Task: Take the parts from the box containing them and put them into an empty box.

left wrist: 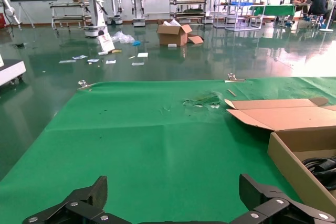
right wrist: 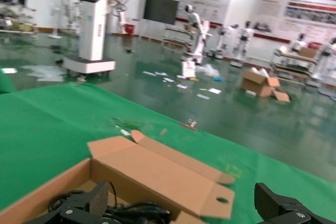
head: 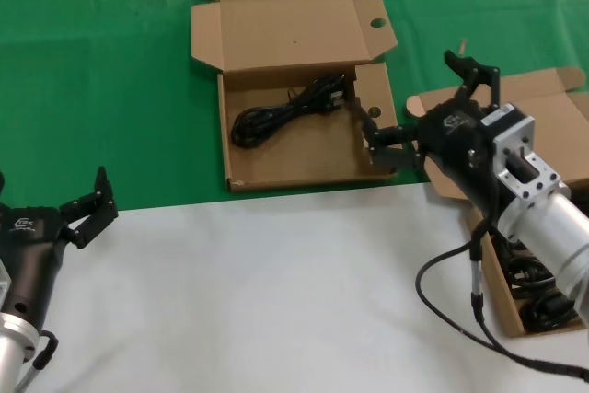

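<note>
The right hand (head: 419,103), fingers spread and empty, is held over the right edge of the holed brown cardboard box (head: 281,167), where one looped black cable (head: 285,109) is already laid. The plain cardboard box (head: 511,296) at the bench's right edge should be revisited squarely; the left hand (head: 87,204) is parked spread.

Green-covered tabletop (head: 110,89) with a white strip nearest the robot. On it, holed box (head: 285,89) just beside the right pincer (head: 419,98); plain-lidded box (head: 543,218) under that arm.
</note>
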You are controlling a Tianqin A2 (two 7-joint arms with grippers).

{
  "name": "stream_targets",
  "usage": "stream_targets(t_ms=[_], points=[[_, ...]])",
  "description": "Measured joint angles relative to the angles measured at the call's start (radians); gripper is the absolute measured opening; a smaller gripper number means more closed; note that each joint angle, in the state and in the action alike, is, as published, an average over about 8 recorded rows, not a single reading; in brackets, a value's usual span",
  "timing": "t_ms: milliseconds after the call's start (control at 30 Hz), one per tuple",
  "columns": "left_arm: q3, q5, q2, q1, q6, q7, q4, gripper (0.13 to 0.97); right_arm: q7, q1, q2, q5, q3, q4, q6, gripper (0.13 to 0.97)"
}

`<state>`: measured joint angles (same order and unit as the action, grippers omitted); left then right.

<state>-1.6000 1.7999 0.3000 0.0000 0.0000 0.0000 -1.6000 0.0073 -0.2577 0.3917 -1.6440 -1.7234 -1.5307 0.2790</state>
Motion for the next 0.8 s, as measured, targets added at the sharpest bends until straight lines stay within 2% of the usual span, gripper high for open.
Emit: stream_targets(t_ms=[233, 800], points=[[0.0, 0.0, 0.0, 0.0, 0.0, 0.0, 0.0, 0.914, -0.002, 0.066, -0.023, -0.04, 0.032, -0.018, -0.071, 0.966], [0.0, 0.0, 0.0, 0.0, 0.0, 0.0, 0.0, 0.965, -0.006, 0.22, -0.078, -0.133, 0.105, -0.059, -0.238, 0.966]])
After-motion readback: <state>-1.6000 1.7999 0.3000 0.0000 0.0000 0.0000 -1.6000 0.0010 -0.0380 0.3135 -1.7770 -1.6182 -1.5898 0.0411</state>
